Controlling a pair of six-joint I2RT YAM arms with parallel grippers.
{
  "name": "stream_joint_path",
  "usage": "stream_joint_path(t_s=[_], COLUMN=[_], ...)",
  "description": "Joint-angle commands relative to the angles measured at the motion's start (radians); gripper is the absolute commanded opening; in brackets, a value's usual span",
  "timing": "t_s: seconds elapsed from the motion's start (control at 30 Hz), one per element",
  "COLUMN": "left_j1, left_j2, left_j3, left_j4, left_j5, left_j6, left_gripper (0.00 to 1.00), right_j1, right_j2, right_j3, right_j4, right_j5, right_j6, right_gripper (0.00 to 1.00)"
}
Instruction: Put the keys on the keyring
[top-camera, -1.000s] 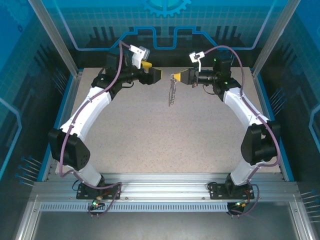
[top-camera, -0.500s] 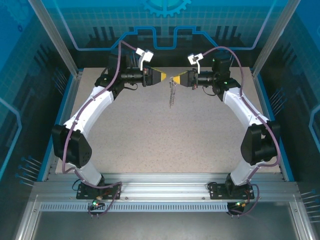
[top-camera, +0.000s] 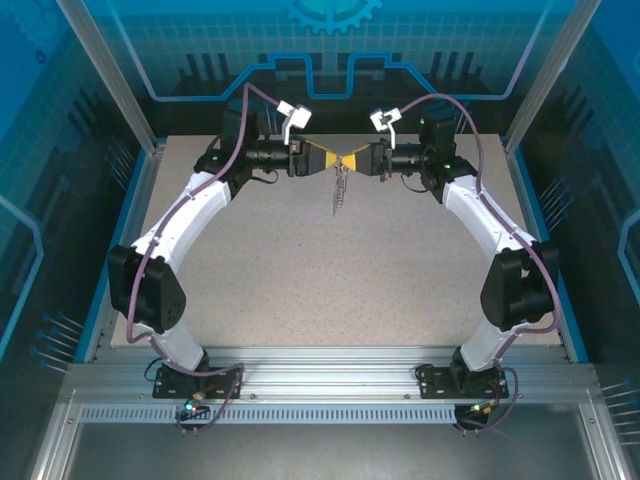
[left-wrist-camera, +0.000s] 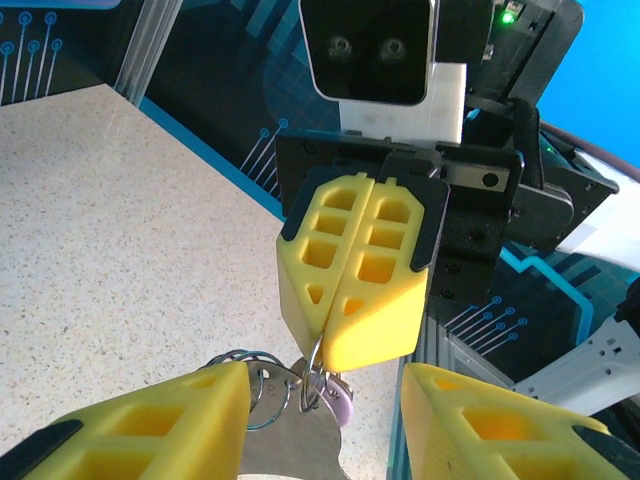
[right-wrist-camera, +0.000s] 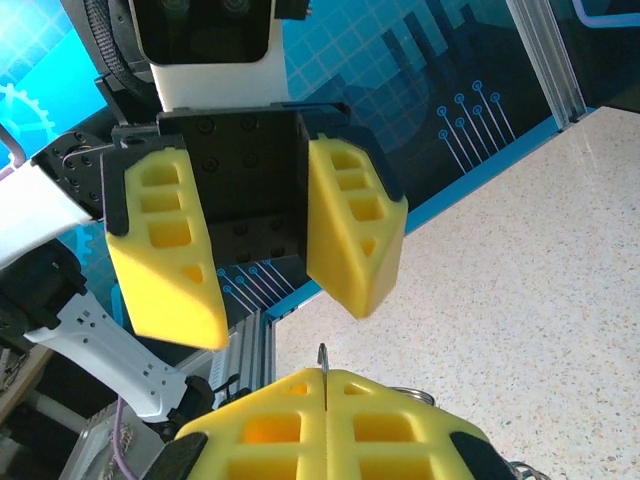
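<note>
Right gripper (left-wrist-camera: 333, 335) on keyring (left-wrist-camera: 313, 366), key (left-wrist-camera: 341, 402) alongside

Saw a speckled beige tabletop (top-camera: 330, 280) across the frame's middle, blue circuit-patterned panels (top-camera: 450, 40) along top and sides, a slotted aluminium rail (top-camera: 330, 412) along the bottom.

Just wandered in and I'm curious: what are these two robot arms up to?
The arms meet above the far side of the table. The right gripper is shut on the keyring, whose chain dangles below, with a lilac-headed key hanging beside it. The left gripper faces it, open and holding nothing.
</note>
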Motion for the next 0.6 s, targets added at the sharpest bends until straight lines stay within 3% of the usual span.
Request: stream_joint_path(t_s=[0.0, 0.57], left_j1=[-0.012, -0.037], left_j2=[0.017, 0.033], left_j3=[0.019, 0.051], left_j4=[-0.036, -0.045], left_j5=[0.027, 0.019], left_j6=[0.038, 0.058], left_gripper=[0.46, 0.35], right_j1=[0.011, 0.013], right_j2=[-0.033, -0.029], right_j3=[0.006, 0.003], right_j4=[0.019, 0.009], right_j5=[-0.021, -0.016], right_j6=[0.001, -0.011], right_gripper=[0.0, 0.0])
